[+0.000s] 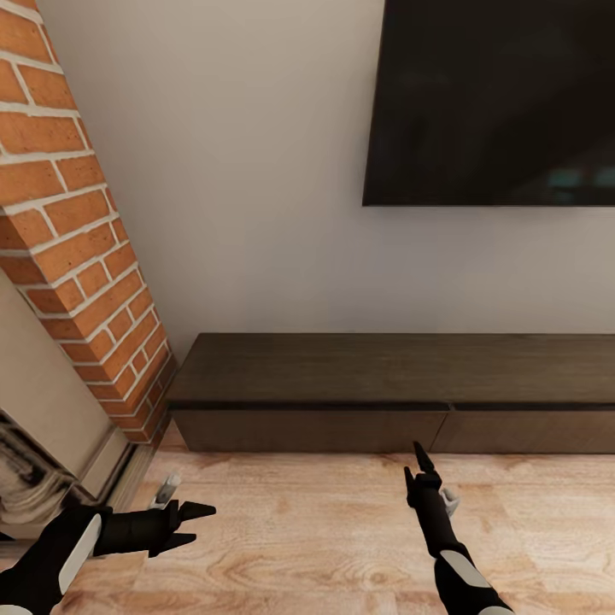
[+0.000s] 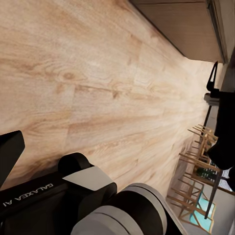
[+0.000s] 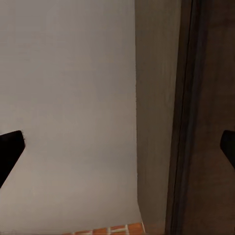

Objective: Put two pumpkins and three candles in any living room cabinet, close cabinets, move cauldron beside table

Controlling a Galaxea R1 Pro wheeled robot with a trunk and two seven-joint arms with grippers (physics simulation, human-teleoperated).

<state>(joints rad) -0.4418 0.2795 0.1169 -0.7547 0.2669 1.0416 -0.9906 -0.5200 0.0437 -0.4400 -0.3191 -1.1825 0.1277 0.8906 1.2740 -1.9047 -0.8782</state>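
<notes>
Cabinet (image 1: 393, 384) cut off at the frame's right edge, black wall screen (image 1: 495, 102) cropped at top and right

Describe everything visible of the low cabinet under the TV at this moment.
The cabinet is a long, low unit in dark brown wood that stands on the pale wood floor against the white wall, its left end near the brick column. Its top is flat and bare. Two handle-less drawer fronts show below the top, divided by a thin seam, and both look shut. It runs out of frame on the right. Nothing touches it; the right gripper hangs just in front of it.
</notes>
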